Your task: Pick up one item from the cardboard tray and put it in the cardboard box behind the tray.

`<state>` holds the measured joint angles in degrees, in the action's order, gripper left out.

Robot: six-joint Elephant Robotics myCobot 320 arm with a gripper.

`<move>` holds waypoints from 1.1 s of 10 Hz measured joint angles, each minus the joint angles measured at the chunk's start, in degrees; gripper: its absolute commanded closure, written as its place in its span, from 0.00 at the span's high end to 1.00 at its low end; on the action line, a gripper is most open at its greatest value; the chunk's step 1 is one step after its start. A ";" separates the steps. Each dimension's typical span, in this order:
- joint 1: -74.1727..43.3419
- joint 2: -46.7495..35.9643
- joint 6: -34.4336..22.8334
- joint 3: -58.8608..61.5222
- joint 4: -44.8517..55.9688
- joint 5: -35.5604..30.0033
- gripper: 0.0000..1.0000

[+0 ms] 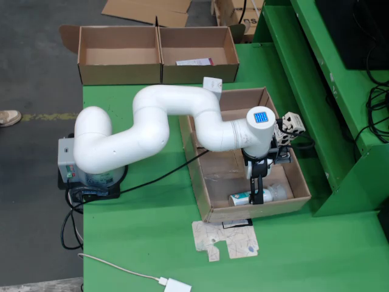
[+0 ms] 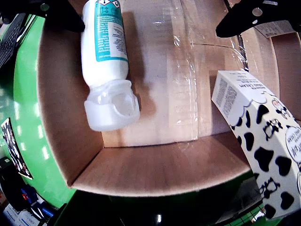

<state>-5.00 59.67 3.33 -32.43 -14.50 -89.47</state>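
A white bottle with a teal label lies on its side at the near end of the open cardboard tray. My gripper hangs straight down over it. In the wrist view the bottle lies just inside the left black finger, cap toward the tray wall. The right finger stands far from it, so the gripper is open. A cow-patterned carton leans on the tray's right side, also seen as the carton. Two cardboard boxes stand behind the tray.
The right-hand rear box holds a red-and-white packet. A flattened printed carton lies on the green table in front of the tray. A white cable and plug run along the near edge. Green framing rises at right.
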 measured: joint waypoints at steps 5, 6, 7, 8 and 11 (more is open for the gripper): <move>1.58 0.27 0.97 -4.57 -3.51 0.44 1.00; 1.67 0.53 1.06 -4.48 -3.51 0.53 1.00; 1.93 1.06 1.15 -4.39 -3.51 0.62 1.00; 2.28 0.97 1.67 -6.24 -5.09 1.41 1.00; 3.07 0.88 2.11 -7.56 -5.27 2.20 1.00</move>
<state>-1.93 60.55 5.44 -39.99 -19.77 -87.27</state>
